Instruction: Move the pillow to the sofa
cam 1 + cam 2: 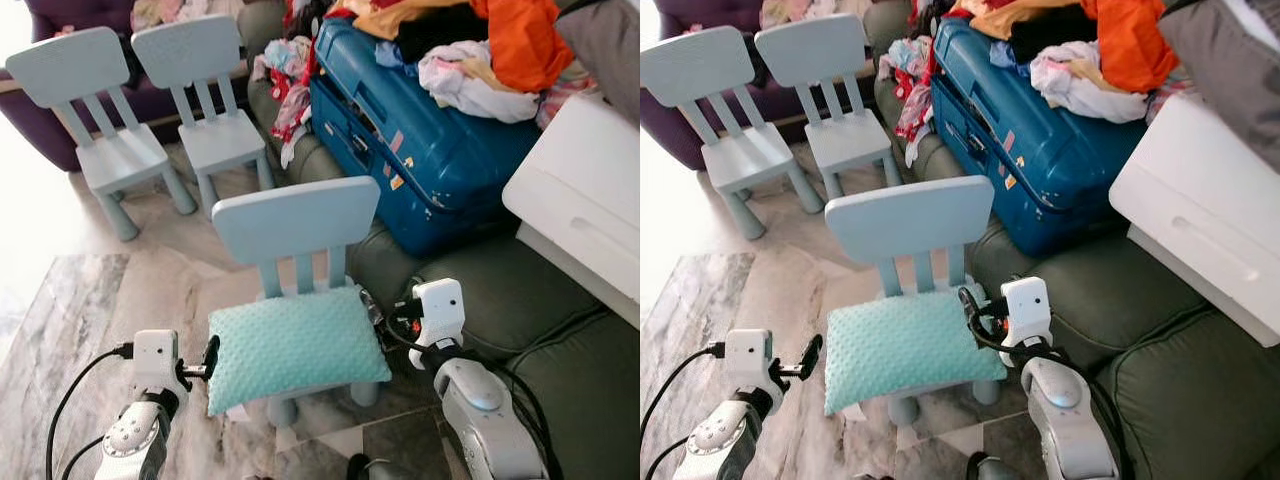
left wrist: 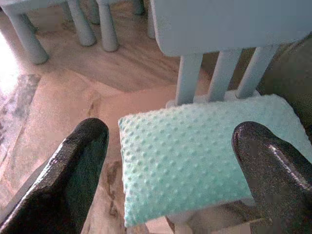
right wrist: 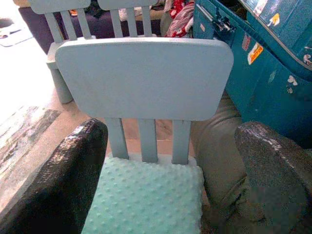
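- I am looking at the mint-green dimpled fabric pillow (image 1: 295, 345), lying flat on the seat of the pale blue plastic child's chair (image 1: 295, 222), its long axis running 9 to 3 o'clock.
- My left claw (image 1: 207, 362) is hanging released at its 9 o'clock end, just beside it.
- My right claw (image 1: 378, 312) is spread wide at its 3 o'clock end.
- The grey-green cushioned sofa (image 1: 560, 370) is lying toward 3 o'clock, beside the chair.
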`<state>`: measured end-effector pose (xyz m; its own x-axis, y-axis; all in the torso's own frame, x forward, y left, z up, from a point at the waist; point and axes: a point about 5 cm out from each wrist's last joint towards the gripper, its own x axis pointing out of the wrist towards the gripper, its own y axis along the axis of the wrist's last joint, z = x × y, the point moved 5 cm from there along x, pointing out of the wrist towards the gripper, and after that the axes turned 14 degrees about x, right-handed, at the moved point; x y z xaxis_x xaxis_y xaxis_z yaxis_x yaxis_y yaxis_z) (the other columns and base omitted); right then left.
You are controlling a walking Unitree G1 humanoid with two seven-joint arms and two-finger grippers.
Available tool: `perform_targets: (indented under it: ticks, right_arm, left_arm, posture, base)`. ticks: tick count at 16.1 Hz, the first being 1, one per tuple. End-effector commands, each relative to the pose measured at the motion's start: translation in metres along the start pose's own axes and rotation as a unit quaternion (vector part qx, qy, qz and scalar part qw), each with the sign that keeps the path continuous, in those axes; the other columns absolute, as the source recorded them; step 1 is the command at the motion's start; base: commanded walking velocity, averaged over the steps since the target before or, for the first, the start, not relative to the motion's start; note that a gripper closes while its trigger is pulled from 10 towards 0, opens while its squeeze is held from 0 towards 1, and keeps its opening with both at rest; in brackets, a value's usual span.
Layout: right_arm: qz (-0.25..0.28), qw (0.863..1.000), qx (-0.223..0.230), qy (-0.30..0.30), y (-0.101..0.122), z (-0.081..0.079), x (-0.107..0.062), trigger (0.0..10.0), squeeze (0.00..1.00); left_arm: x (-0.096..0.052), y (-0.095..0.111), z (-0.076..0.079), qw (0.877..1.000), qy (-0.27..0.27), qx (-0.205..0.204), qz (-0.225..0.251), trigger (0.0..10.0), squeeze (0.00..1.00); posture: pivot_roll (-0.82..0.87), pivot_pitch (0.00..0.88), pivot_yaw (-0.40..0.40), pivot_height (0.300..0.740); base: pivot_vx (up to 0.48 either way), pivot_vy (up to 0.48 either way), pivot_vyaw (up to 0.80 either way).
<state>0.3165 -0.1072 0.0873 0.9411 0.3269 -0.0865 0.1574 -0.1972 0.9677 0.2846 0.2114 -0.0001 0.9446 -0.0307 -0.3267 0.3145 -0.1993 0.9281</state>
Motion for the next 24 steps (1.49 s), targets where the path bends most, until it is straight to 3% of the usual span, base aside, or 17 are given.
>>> perform_targets:
  ticks: [1,11,24]
  right_arm:
    - [-0.002,1.0,0.0,0.002,0.0,0.0,-0.002,10.0,0.0]
    - [-0.015,0.999,-0.009,0.03,0.0,-0.009,0.001,10.0,0.0]
    - [-0.009,0.999,-0.008,0.042,0.004,-0.014,0.004,10.0,0.0]
  left_arm:
    - [-0.003,-0.004,0.0,1.0,-0.001,0.006,-0.008,10.0,0.0]
    - [-0.005,-0.004,0.001,1.0,0.003,0.0,-0.01,10.0,0.0]
    - [-0.003,-0.006,0.0,1.0,0.003,0.007,-0.013,10.0,0.0]
  posture:
    - [-0.14,0.205,0.016,0.74]
    - [-0.14,0.206,0.007,0.74]
    - [-0.14,0.199,0.011,0.613]
  base:
    - [0.0,0.0,0.0]
    - [0.0,0.0,0.0]
    - [0.0,0.0,0.0]
